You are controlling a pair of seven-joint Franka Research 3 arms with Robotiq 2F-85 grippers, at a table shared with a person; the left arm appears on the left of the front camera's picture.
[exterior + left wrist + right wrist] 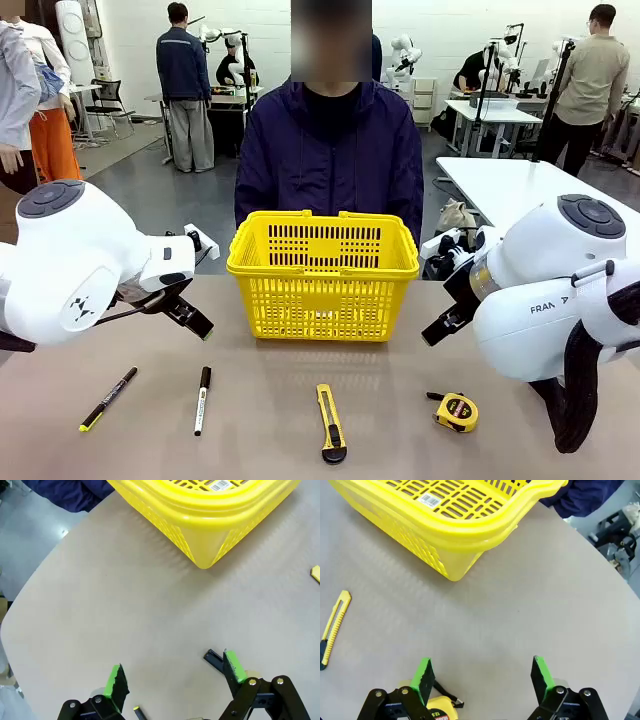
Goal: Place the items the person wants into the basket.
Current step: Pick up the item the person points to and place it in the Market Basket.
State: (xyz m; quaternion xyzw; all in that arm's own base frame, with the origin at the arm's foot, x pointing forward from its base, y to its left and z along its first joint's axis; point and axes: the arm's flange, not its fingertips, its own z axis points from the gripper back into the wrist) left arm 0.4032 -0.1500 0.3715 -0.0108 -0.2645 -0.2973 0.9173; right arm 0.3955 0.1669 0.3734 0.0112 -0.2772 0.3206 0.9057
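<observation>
Matte beige table [300,430] in a busy lab, a person [330,150] standing behind a yellow basket [322,275].

The basket hides the person's hands, and its slotted plastic walls screen most of its inside. The left gripper [172,667] and right gripper [481,662] hover over bare tabletop at either side of the basket, fingers spread wide, holding nothing. Along the near edge lie a flat yellow knife [330,422], a black pen [108,398], a slim white black-capped marker [202,399] and a round tape measure [456,411], which the right wrist view cuts off at its bottom edge.
</observation>
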